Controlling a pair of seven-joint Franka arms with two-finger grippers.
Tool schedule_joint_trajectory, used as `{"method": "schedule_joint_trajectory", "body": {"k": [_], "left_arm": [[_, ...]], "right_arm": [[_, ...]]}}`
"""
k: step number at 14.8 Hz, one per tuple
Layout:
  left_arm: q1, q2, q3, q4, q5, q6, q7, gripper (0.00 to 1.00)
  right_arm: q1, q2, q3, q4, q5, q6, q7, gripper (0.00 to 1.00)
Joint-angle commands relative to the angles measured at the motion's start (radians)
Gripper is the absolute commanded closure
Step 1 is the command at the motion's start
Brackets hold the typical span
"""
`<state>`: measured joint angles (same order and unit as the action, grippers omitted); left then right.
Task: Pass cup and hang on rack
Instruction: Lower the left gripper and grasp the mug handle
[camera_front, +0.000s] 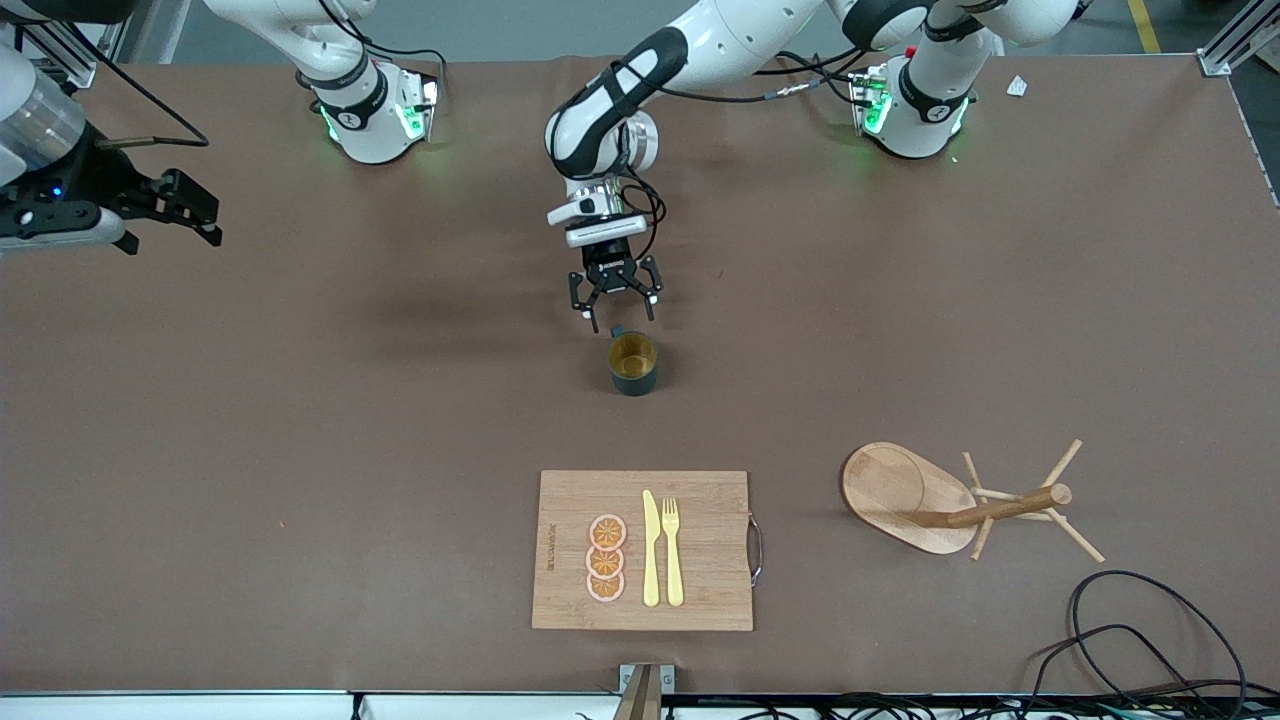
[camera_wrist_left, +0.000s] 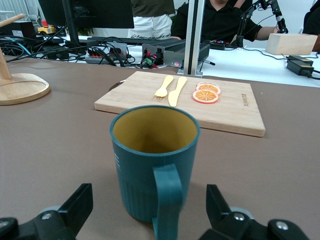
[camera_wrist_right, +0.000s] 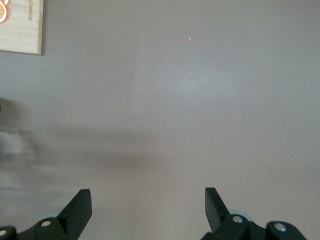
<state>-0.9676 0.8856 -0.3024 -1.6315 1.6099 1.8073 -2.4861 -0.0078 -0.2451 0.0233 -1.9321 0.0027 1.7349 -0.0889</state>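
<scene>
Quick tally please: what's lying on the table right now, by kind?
Cup: 1
Rack: 1
Cutting board: 1
Orange slices: 3
Yellow knife: 1
Yellow fork: 1
Total: 8

A bamboo cutting board (camera_front: 700, 560) lies flat on the brown table (camera_front: 300, 450), close to the front camera's edge, with a metal handle (camera_front: 756, 548) at its end toward the left arm's side. On it sit three orange slices (camera_front: 606, 558) in a row — overlapping one another — and, just beside them, a yellow knife (camera_front: 650, 548) and a yellow fork (camera_front: 672, 550), side by side. Black cables (camera_front: 1150, 640) loop at the table's corner nearest the camera, at the left arm's end.
</scene>
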Motion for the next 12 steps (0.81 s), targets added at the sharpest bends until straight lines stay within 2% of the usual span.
{"method": "schedule_joint_trajectory", "body": {"k": [1, 3, 5, 11, 12], "left_arm": [[0.03, 0.016, 0.0, -0.002, 0.051, 0.017, -0.037, 0.0], [0.047, 0.029, 0.002, 0.005, 0.074, 0.027, -0.043, 0.01], [0.05, 0.047, 0.0, 0.013, 0.099, 0.035, -0.045, 0.07], [0.043, 0.061, 0.0, 0.016, 0.088, 0.035, -0.046, 0.42], [0.041, 0.059, -0.001, 0.019, 0.087, 0.035, -0.046, 0.53]], "right_arm": [[-0.001, 0.02, 0.006, 0.027, -0.001, -0.009, 0.009, 0.0], [0.0, 0.027, 0.006, 0.027, -0.003, -0.006, 0.009, 0.0], [-0.003, 0.036, 0.006, 0.033, -0.003, -0.005, 0.009, 0.0], [-0.008, 0.044, 0.006, 0.033, -0.001, -0.003, 0.011, 0.0], [-0.008, 0.044, 0.006, 0.033, -0.001, -0.005, 0.011, 0.0]]}}
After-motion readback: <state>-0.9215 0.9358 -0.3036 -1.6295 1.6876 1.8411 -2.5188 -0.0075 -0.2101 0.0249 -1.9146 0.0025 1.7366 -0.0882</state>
